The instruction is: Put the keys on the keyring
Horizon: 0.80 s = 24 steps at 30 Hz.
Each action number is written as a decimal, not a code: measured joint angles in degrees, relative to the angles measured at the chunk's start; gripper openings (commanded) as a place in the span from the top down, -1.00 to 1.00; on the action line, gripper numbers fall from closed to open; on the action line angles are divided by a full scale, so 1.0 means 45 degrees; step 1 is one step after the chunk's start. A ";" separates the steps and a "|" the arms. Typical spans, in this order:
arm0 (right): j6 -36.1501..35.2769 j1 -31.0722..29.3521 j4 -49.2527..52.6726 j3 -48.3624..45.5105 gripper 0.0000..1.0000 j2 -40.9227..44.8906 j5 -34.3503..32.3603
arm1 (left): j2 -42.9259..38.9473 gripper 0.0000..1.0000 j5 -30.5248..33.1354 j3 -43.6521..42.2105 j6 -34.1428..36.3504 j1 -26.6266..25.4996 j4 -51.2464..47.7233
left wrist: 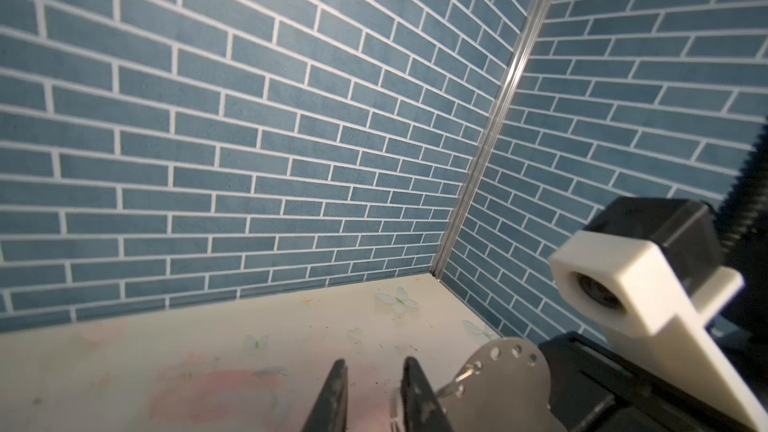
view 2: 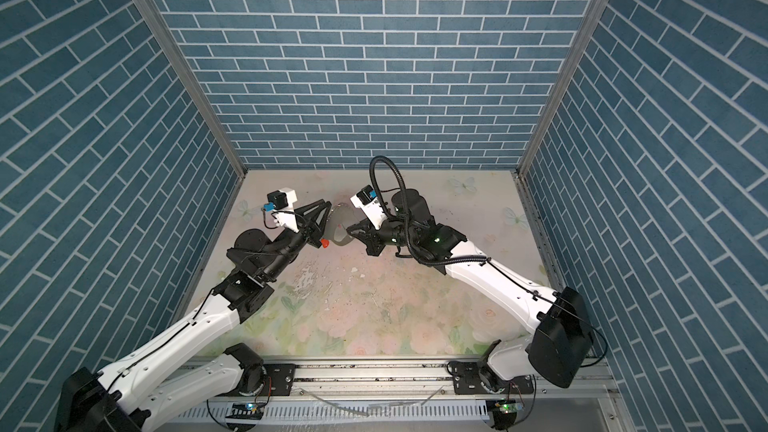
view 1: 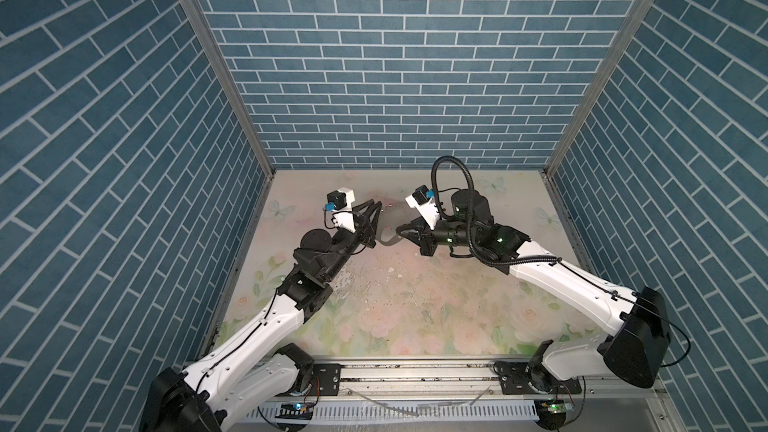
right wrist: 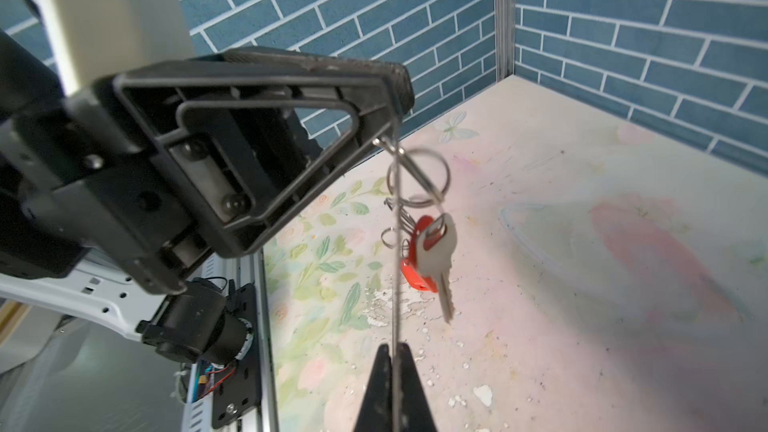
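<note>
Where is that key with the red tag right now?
In the right wrist view the key dangles from the keyring, which the right gripper pinches, beside the open left gripper, above the table's back middle.

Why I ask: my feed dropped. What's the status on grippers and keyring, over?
Right gripper shut on keyring. Left gripper open beside it. One red-tagged key hanging off it. Nothing in the way.

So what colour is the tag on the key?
Orange-red tag, clearest in the right wrist view.
</note>
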<state>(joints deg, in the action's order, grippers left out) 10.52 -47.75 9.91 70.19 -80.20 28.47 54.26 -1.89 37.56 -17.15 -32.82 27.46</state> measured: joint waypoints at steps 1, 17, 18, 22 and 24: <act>0.0053 0.0000 0.0933 0.0403 1.00 -0.0024 -0.0019 | -0.0083 0.22 0.0248 0.0000 -0.0005 0.0000 -0.0262; 0.0257 0.0146 1.2973 0.5348 1.00 -0.3876 -0.0772 | -0.0889 0.11 0.1889 0.0607 0.0971 0.0000 -0.5090; 0.0223 0.0180 1.3362 0.5464 1.00 -0.4046 -0.0884 | -0.0865 0.11 0.1613 0.0622 0.1035 0.0000 -0.5197; 0.0219 0.0525 1.4086 0.5542 1.00 -0.4386 -0.0952 | -0.0840 0.12 0.0568 0.0627 0.1141 0.0000 -0.5566; 0.0219 0.0845 1.4188 0.5542 1.00 -0.4444 -0.0840 | -0.0855 0.11 0.0175 0.0525 0.1117 0.0000 -0.5649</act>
<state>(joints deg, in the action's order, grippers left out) 11.51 -43.94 73.76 95.13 -100.20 24.69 50.41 -1.10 39.92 -12.12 -32.82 2.04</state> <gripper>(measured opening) 0.046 0.441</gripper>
